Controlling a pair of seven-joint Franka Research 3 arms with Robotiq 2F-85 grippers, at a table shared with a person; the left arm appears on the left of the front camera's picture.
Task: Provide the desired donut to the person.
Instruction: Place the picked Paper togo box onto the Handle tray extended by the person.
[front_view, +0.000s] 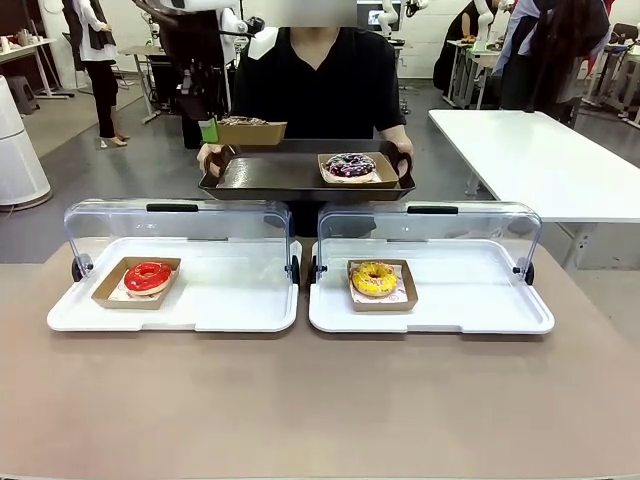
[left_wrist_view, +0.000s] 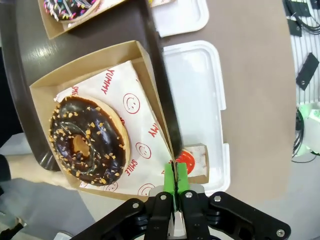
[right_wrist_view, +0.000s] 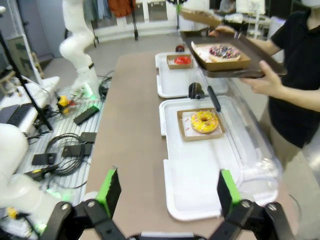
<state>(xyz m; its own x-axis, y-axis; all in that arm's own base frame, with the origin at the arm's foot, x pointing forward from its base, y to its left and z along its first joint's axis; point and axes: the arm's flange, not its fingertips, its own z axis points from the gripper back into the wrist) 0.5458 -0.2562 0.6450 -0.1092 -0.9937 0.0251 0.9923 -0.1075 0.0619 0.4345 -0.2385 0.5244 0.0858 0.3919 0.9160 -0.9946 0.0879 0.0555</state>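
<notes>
My left gripper (left_wrist_view: 174, 176) pinches the wall of a brown cardboard tray (left_wrist_view: 145, 75) holding a chocolate-glazed, nut-sprinkled donut (left_wrist_view: 89, 140), over the nine o'clock end of the person's (front_view: 320, 85) dark rectangular serving tray (front_view: 270, 172). My left wrist view shows its topping. My right gripper (right_wrist_view: 167, 192) gapes wide, empty.

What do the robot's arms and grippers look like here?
The left gripper is black, with linked bars, silver screws and bright green pads on its fingers. The right gripper has the same black body and green pads. The left arm has a glossy white, rounded casing.
</notes>
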